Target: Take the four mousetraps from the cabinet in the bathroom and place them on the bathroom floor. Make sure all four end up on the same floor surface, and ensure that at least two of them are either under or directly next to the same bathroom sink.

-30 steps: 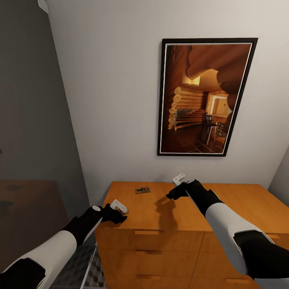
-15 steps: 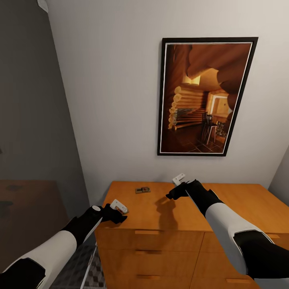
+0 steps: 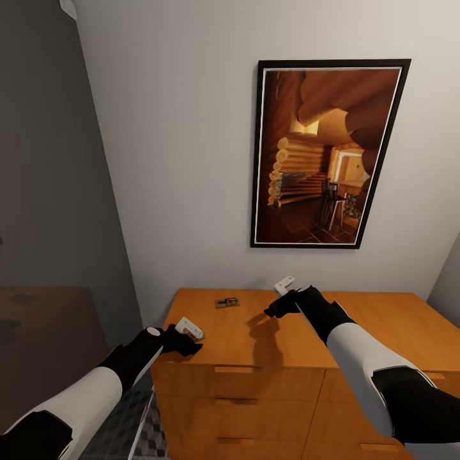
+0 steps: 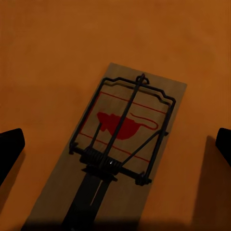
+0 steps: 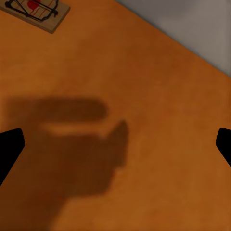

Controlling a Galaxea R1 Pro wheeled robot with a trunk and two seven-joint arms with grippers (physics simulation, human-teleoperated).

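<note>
Nothing has moved: both claws still hover over the cabinet [image 3: 255,332].

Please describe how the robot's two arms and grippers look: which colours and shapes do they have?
Both arms have smooth white rounded shells with black sections at the joints and wrists. The left gripper and the right gripper are black, and each carries a small white block near the wrist. Black fingertips show in the wrist views.
</note>
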